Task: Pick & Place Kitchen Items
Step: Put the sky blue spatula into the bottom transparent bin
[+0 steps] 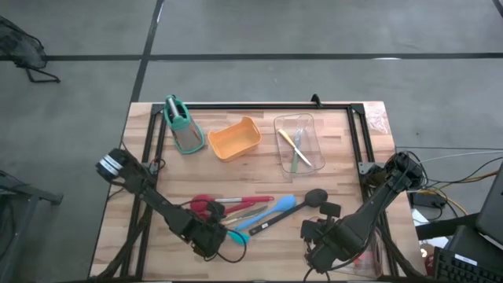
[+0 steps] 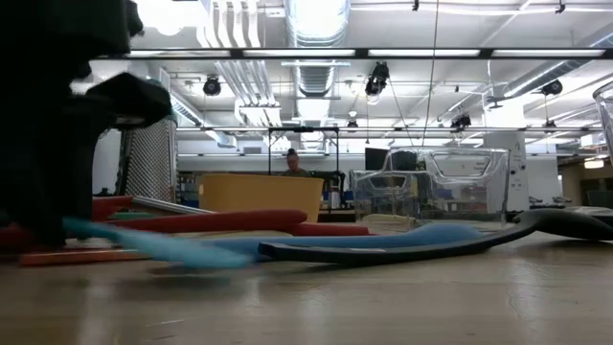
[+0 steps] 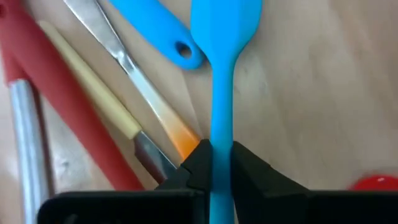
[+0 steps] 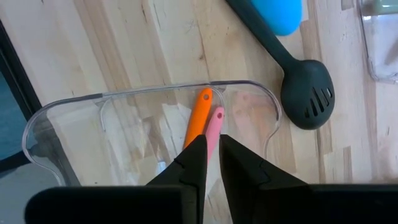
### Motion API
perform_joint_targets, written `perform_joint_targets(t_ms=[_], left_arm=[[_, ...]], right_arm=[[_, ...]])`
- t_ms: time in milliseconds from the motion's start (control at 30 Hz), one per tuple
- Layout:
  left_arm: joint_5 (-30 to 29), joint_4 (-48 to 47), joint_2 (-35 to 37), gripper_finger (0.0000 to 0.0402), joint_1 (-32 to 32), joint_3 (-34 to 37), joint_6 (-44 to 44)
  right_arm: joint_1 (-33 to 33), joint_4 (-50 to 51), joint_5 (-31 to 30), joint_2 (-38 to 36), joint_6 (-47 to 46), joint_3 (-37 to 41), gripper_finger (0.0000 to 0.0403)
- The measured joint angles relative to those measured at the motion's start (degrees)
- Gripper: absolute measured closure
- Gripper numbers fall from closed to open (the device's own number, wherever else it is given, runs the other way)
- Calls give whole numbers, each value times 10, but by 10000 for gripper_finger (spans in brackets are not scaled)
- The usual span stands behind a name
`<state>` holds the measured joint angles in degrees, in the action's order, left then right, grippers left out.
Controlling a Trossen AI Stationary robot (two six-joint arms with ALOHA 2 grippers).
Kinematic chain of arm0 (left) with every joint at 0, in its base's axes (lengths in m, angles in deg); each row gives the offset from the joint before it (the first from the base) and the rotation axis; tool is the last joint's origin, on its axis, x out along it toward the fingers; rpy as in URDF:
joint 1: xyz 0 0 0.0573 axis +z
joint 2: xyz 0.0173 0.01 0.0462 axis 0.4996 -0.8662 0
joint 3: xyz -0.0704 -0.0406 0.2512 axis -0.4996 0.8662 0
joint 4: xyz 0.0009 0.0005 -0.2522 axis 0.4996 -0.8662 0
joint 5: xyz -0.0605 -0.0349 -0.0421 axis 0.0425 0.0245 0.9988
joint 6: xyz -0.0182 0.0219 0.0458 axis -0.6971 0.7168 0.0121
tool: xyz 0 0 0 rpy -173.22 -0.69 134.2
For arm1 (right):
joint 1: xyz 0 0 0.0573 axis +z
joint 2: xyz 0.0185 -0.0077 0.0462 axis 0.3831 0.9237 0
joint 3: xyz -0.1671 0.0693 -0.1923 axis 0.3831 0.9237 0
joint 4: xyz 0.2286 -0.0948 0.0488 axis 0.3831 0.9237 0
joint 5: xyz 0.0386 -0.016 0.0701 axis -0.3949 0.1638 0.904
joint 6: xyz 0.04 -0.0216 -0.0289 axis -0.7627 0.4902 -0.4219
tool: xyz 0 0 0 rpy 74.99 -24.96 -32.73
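Observation:
My left gripper (image 1: 214, 236) is at the near left of the table, shut on a teal-blue spatula (image 3: 222, 74) whose blade points away from the fingers. The spatula also shows in the low view (image 2: 163, 245). A blue spatula (image 1: 275, 208), a black slotted spoon (image 1: 316, 196) and red utensils (image 1: 228, 206) lie beside it on the wood. My right gripper (image 1: 318, 236) is at the near right over a clear plastic tray (image 4: 155, 93). It is shut on nothing, above a slim pink utensil (image 4: 216, 124), with an orange one (image 4: 200, 115) right alongside. My left gripper pinches the spatula's thin handle (image 3: 221, 146) between its two fingers, which lie across it, well back from the blade. The spatula lies low over the wood; whether it is lifted clear I cannot tell. My right gripper has nothing between its fingertips. The pink utensil lies well below the fingers on the tray's floor. The orange utensil runs under one finger (image 4: 196, 155); whether that finger touches it I cannot tell.
At the far side stand a teal-handled grey holder (image 1: 182, 126), an orange tub (image 1: 234, 139) and a clear tray (image 1: 302, 126) with yellow and green pieces. A metal-handled utensil (image 3: 124, 59) and a wooden-handled one (image 3: 93, 93) lie close to my left fingers. A person (image 2: 292, 163) is far behind the table.

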<state>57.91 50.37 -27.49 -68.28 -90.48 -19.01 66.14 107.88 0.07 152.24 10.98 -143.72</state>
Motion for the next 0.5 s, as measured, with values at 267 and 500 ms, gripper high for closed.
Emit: perform_joint_targets(t_ms=[267,500], left_arm=[[-63,-4,47,366,0,-33,20],[-104,92,90,366,0,-32,112]], right_arm=[[0,-10,-25,0,9,0,340],[19,-56,-195,0,100,17,319]])
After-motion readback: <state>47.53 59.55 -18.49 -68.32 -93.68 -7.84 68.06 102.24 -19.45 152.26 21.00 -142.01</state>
